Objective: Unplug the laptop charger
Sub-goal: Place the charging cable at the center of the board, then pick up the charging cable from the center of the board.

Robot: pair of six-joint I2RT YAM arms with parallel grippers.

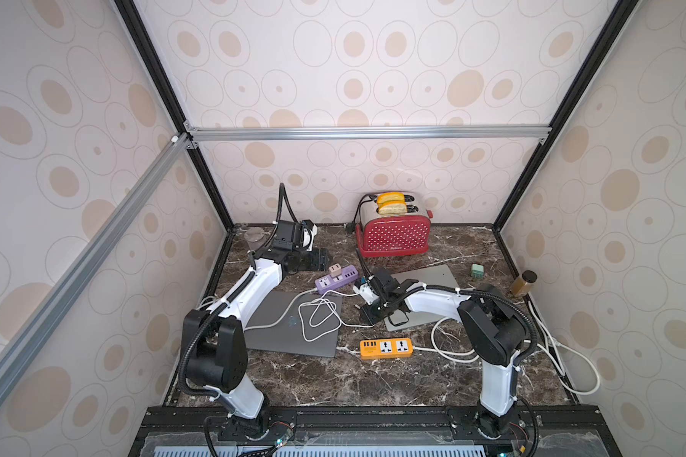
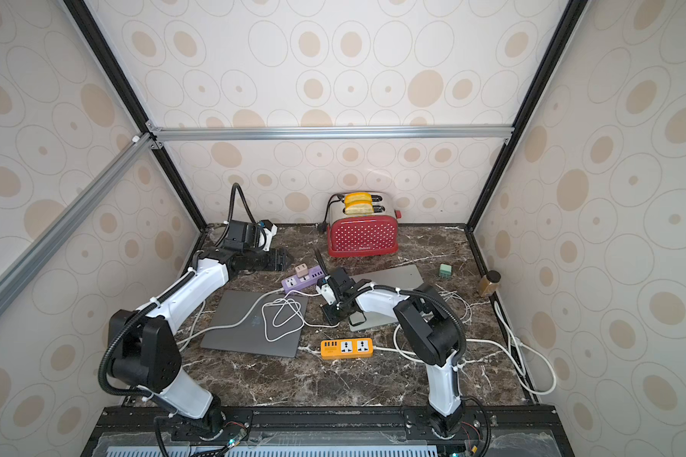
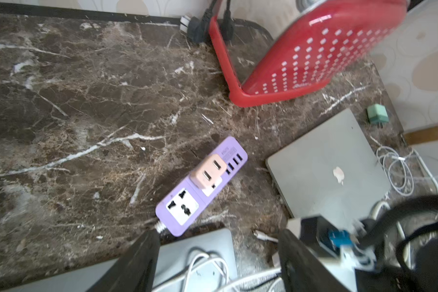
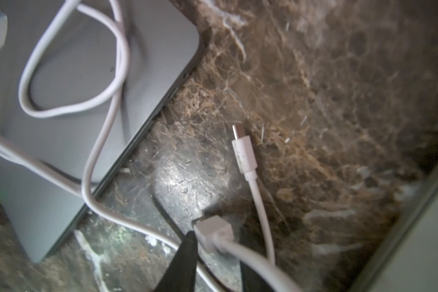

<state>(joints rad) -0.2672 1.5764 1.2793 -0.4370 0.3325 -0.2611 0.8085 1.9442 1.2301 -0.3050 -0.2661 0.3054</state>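
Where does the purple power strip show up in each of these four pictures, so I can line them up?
In a top view: power strip mid-table, between toaster and dark laptop.
In a top view: same spot.
Left wrist: strip near the centre, pink adapter plugged in.
Right wrist: not in it.
Shared landmark: the dark laptop under coiled white cable, in all four.

The left arm [image 1: 250, 292] reaches forward toward the rear of the bench, and the left gripper [image 3: 218, 233] has its jaws wide apart. The right arm [image 1: 432, 300] folds inward (elbow raised), wrist pitched downward. The right gripper [image 4: 216, 237] has its jaws partly parted.
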